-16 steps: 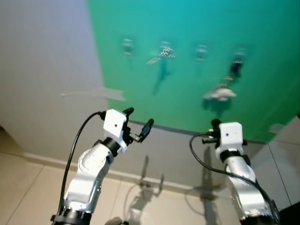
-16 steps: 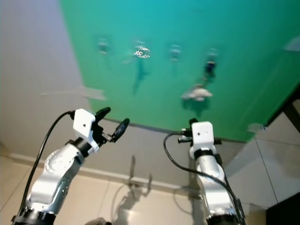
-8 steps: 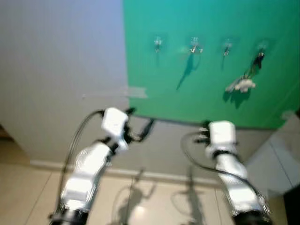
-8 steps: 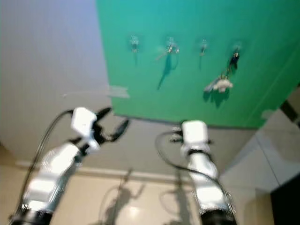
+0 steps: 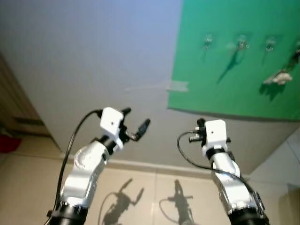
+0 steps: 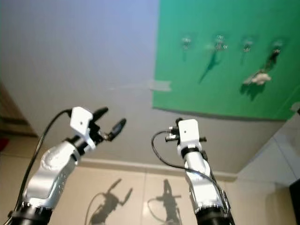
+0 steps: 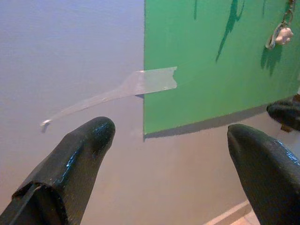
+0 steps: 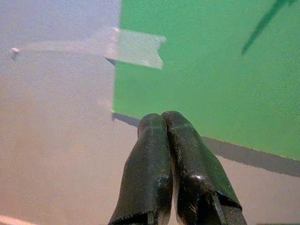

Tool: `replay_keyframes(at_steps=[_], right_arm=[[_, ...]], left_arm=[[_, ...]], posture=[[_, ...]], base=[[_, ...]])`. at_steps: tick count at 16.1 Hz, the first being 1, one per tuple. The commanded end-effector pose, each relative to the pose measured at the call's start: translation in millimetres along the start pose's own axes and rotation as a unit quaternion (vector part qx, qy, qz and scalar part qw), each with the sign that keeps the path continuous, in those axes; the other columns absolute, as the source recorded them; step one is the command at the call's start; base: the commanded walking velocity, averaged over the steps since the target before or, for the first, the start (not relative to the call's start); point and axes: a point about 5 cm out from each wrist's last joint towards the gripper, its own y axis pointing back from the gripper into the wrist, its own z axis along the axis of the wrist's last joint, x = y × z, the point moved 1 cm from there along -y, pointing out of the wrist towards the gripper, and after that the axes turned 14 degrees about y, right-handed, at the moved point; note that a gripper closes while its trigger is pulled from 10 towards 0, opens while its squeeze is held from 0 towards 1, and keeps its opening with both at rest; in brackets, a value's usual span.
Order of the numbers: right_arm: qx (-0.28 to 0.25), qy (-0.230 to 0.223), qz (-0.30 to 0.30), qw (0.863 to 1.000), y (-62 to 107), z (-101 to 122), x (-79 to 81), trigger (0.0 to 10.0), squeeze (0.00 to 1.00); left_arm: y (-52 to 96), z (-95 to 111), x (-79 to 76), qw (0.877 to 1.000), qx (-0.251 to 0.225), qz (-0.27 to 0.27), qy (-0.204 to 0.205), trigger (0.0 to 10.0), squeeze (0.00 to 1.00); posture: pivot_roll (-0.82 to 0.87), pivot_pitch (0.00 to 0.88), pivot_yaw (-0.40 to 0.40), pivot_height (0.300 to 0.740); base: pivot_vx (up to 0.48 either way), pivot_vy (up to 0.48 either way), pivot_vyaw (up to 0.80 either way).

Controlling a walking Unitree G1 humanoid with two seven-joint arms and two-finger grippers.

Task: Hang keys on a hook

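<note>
A bunch of keys with a pale fob (image 6: 257,78) hangs from the rightmost hook (image 6: 276,47) on a green sheet (image 6: 225,89) taped to the wall. Three hooks (image 6: 219,43) sit in a row to its left, bare but for something small on the middle one. The keys also appear small in the left wrist view (image 7: 281,35). My left gripper (image 5: 136,117) is raised before the grey wall, well left of and below the hooks; it is open and holds nothing. My right gripper (image 8: 162,117) is shut on nothing and points at the sheet's lower left corner, far short of the wall.
A strip of clear tape (image 7: 150,82) holds the sheet's left edge to the grey wall (image 5: 93,56). Pale floor tiles (image 5: 150,197) run below a skirting board. A brown piece of furniture (image 5: 11,108) stands at the far left.
The camera has swung to the left, so the green sheet and hooks now sit further right in view. Both arms hold the same pose. The keys still hang on their hook.
</note>
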Motion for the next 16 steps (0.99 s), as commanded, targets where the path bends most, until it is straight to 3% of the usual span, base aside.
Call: replay_keyframes(at_steps=[1, 5, 6, 8, 10, 13, 14, 16], right_arm=[[0.005, 0.006, -0.007, 1.0, 1.5, -4, -6.8, 10.0, 0.0], [0.0, 0.02, -0.012, 1.0, 2.6, -4, -6.2, 10.0, 0.0], [0.02, 0.03, -0.017, 0.999, 1.9, -8, -7.6, 10.0, 0.0], [0.004, 0.001, -0.017, 1.0, 1.0, -4, -8.9, 10.0, 0.0], [0.003, -0.001, -0.015, 1.0, -0.1, -3, -8.1, 10.0, 0.0], [-0.003, -0.008, -0.008, 1.0, -4.9, 0, -4.1, 10.0, 0.0], [-0.009, -0.02, -0.002, 1.0, -5.6, 2, -5.1, 10.0, 0.0], [-0.004, -0.027, -0.008, 1.0, -5.4, 0, -7.6, 10.0, 0.0]], left_arm=[[-7.2, 2, -5.2, 1.0, -0.003, -0.01, -0.004, 10.0, 0.0], [-8.4, 0, -2.7, 1.0, -0.003, -0.005, -0.019, 10.0, 0.0], [-9.4, 1, -1.9, 1.0, -0.003, -0.004, -0.022, 10.0, 0.0], [-11.9, 1, 1.1, 0.999, -0.003, 0.003, -0.034, 10.0, 0.0], [-14.8, 3, 4.5, 0.999, -0.006, 0.008, -0.05, 10.0, 0.0], [-17.0, -4, 15.2, 0.999, -0.003, 0.035, -0.018, 10.0, 0.0], [-16.3, -13, 25.5, 0.997, 0.004, 0.077, 0.021, 10.0, 0.0], [-15.7, -17, 30.4, 0.995, 0.005, 0.096, 0.024, 10.0, 0.0]], posture=[[-0.04, 0.0, 0.016, 0.727], [-0.05, 0.0, 0.023, 0.727], [-0.05, 0.0, 0.026, 0.727], [-0.05, 0.0, 0.028, 0.708], [-0.05, 0.0, 0.026, 0.695], [-0.06, 0.0, 0.024, 0.67], [-0.07, 0.0, 0.022, 0.67], [-0.06, 0.0, 0.013, 0.67]], base=[[0.0, 0.48, 0.0], [0.0, 0.12, 0.0], [0.0, 0.0, 0.0], [0.0, 0.0, 0.0], [0.0, 0.0, -0.22], [0.0, 0.0, -0.45], [0.0, 0.0, -0.54], [0.0, 0.0, -0.54]])
